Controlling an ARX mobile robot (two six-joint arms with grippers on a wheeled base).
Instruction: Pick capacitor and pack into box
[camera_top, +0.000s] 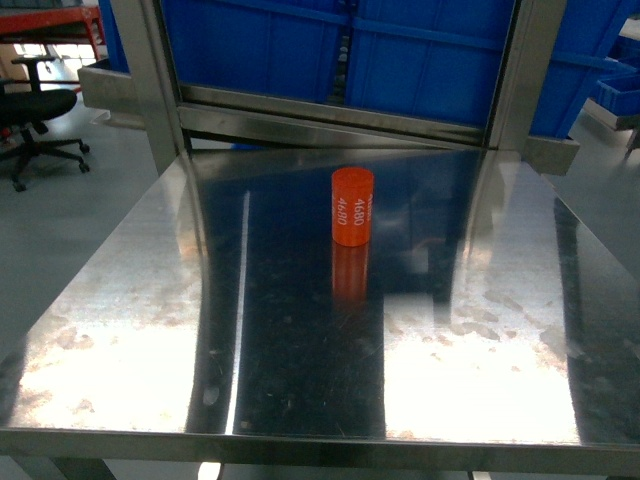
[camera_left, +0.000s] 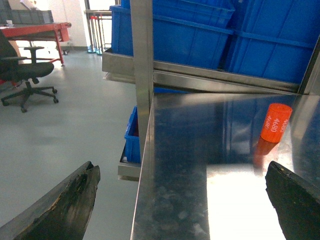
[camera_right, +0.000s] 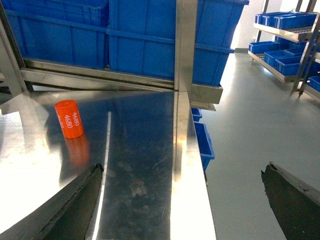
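Our capacitor (camera_top: 352, 206), an orange cylinder, stands upright mid-rear on the steel table (camera_top: 130, 330), the box out of view. Both our left gripper (camera_left: 182, 200) and right gripper (camera_right: 182, 200) hang spread wide, empty. We judge it light, rigid and slick: pinch its sides.

Bare steel table (camera_top: 150, 330) around capacitor (camera_top: 352, 206); blue bins (camera_top: 400, 50) behind
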